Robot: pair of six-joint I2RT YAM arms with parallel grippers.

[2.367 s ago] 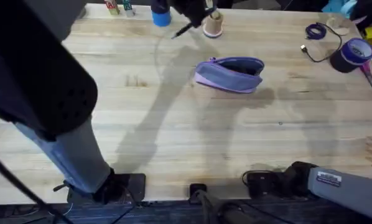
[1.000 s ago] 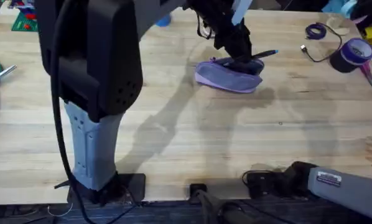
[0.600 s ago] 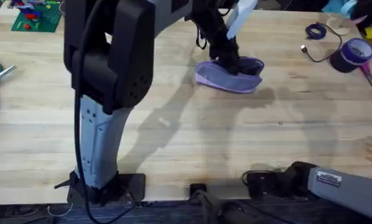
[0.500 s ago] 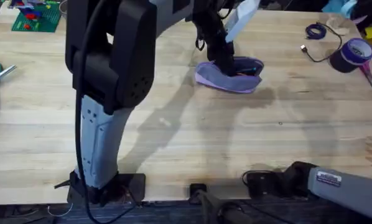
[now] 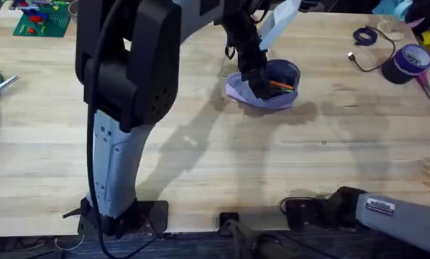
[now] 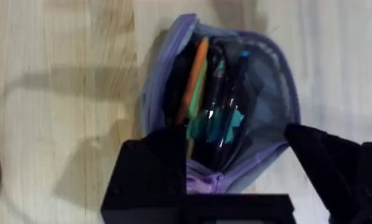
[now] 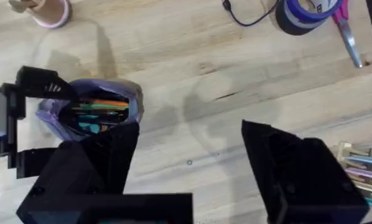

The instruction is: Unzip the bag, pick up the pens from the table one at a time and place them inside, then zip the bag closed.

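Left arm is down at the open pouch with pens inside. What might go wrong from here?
The left gripper straddles the bag's open mouth, so lifting away may snag the rim and drag it. The pens lie loose near the opening; a tilt might spill them. The zipper remains open, and closing one-handed may slide the bag across the table.

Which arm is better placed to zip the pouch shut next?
Left, probably. Its pincer hangs open right over the gaping lavender pouch, straddling the zipper end. The right pincer sits open, back near its base, far from the pouch.
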